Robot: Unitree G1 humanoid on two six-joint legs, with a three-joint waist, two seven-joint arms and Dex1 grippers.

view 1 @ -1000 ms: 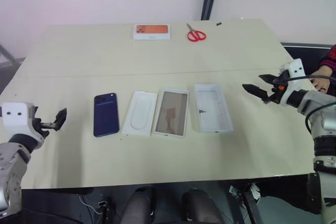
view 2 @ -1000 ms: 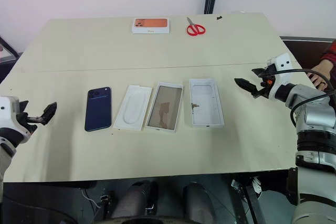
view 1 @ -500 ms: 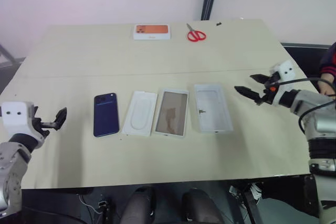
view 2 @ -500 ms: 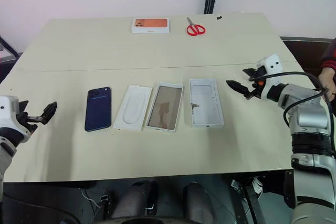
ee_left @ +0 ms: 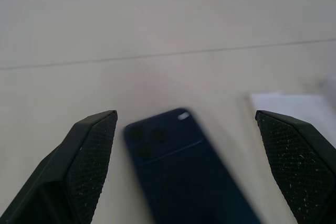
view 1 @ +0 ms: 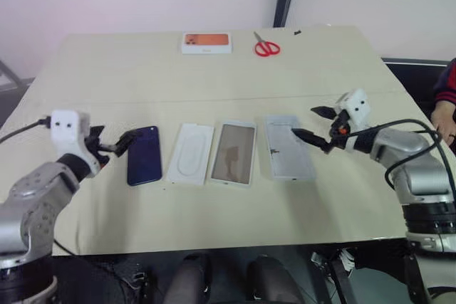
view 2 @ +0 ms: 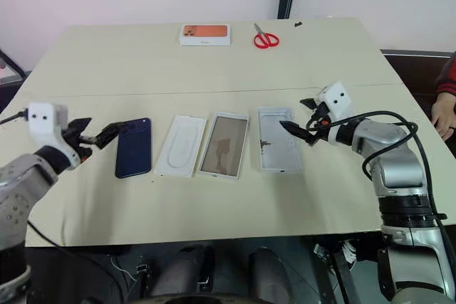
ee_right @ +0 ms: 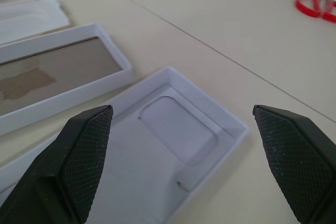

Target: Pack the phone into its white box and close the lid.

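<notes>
The dark navy phone [view 1: 144, 154] lies flat, back up, on the table's left part. My left gripper [view 1: 114, 142] is open, just left of the phone's camera corner, and the phone [ee_left: 184, 177] lies ahead between its fingers. The white box [view 1: 288, 146] lies open at the right end of the row, with a moulded white recess [ee_right: 176, 129] inside. My right gripper [view 1: 305, 122] hangs open over the box's far right edge, holding nothing. Beside the box lies a white-rimmed piece with a brownish inside [view 1: 233, 161]; I cannot tell whether it is the lid.
A loose white insert [view 1: 191, 163] lies between the phone and the brownish piece. A white box with an orange picture [view 1: 206, 42] and red scissors [view 1: 266, 48] sit at the far edge. A person's hand [view 1: 447, 115] rests past the table's right edge.
My left gripper has swung right, up to the phone. My right gripper has moved left, from beside the table's edge to over the white box. The things on the table lie as before.
</notes>
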